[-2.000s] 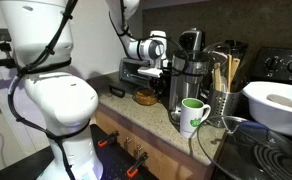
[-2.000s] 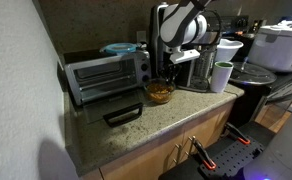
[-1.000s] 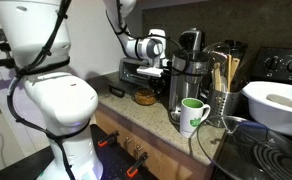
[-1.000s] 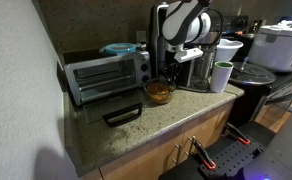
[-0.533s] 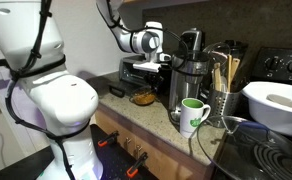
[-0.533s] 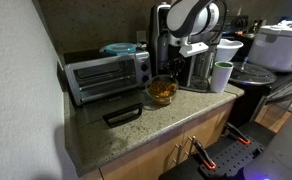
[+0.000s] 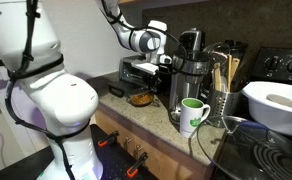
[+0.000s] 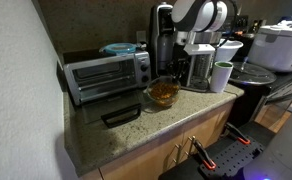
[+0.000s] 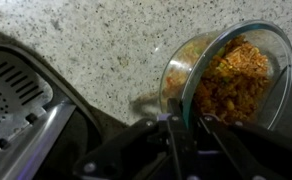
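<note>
The bowl (image 9: 231, 80) of food is gripped at its rim by the closed hand (image 9: 186, 125) and held tilted over the tabletop (image 9: 96, 40), beside the toaster (image 8: 106, 72).

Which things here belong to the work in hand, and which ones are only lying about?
In hand:
gripper, shut on the bowl's rim
glass bowl of shredded food

Lying about:
toaster oven
mug
coffee maker
toaster oven's open glass door

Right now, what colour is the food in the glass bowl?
Orange-brown food, in a clear glass bowl; the wrist view shows it best.
</note>
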Motion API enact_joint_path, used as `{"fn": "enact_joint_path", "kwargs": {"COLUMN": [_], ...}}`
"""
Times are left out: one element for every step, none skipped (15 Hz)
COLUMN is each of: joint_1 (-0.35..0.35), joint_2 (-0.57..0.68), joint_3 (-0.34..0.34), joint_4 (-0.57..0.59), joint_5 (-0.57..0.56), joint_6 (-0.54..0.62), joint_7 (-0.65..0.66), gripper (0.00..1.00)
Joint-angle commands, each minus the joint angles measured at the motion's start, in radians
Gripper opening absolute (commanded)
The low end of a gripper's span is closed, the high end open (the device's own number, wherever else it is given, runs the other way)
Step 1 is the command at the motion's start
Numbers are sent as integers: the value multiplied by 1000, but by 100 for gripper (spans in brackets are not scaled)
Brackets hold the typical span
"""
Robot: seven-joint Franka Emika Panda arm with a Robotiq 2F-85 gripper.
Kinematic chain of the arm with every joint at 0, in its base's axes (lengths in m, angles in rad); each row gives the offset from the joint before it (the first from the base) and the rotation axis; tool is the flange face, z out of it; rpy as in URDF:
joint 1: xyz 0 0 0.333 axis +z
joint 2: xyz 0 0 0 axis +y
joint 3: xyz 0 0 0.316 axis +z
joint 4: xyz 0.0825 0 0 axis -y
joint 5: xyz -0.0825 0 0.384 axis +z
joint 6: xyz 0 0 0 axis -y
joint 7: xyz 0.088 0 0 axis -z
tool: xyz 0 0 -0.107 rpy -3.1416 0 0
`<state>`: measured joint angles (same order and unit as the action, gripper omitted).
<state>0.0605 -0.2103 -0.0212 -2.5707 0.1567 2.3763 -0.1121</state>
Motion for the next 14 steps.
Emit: {"fn": "enact_joint_path", "kwargs": {"joint_1": [15, 11, 5, 0, -9, -17, -23, -30, -36, -42, -48, -56, -66, -78], "joint_2": [-39, -41, -46, -51, -61, -69, -79, -88, -100, -116, -129, -148, -169, -193], "joint_3": [-8, -9, -11, -12, -11, -8, -7, -3, -1, -1, -1, 0, -1, -1], "joint_4": [-40, -47, -54, -61, -67, -72, -79, -86, -96, -106, -116, -128, -142, -157], "joint_5": [120, 130, 136, 135, 118, 103, 91, 77, 68, 61, 54, 46, 39, 28], "joint_6": [-36, -35, -34, -30, -31, -35, -37, -38, -41, -45, -47, -48, -48, -49], "joint_7": [-4, 6, 15, 24, 46, 73, 98, 126, 153, 179, 205, 232, 257, 285], "gripper": [3, 3, 3, 3, 3, 3, 3, 3, 3, 3, 3, 3, 3, 3]}}
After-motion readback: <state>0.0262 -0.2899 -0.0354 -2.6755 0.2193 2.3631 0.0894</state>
